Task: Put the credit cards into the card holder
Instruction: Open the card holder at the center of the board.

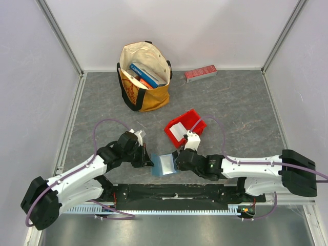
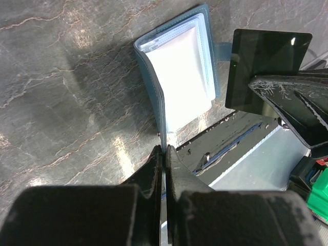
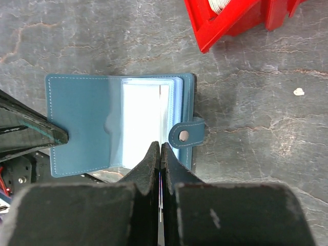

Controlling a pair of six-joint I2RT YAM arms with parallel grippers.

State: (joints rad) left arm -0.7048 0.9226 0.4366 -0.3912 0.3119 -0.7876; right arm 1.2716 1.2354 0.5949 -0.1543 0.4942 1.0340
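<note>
Grips the teal card holder [image 3: 82,128] by the edge of its open cover with the left gripper [image 2: 163,149], fingers clamped shut on it. Lies spread open between both sets of fingertips, pale sleeves [image 3: 141,123] facing up. Presses the right gripper [image 3: 160,147] fully closed at the sleeves' near edge, a thin sliver between the fingers; cannot tell what. Beyond the right fingertips, a red bin [image 3: 225,25].

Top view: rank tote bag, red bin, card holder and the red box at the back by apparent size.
1. tote bag
2. red bin
3. card holder and red box: too close to rank. The holder looks squarer, the box longer and narrower, and the box lies farther from the camera.
</note>
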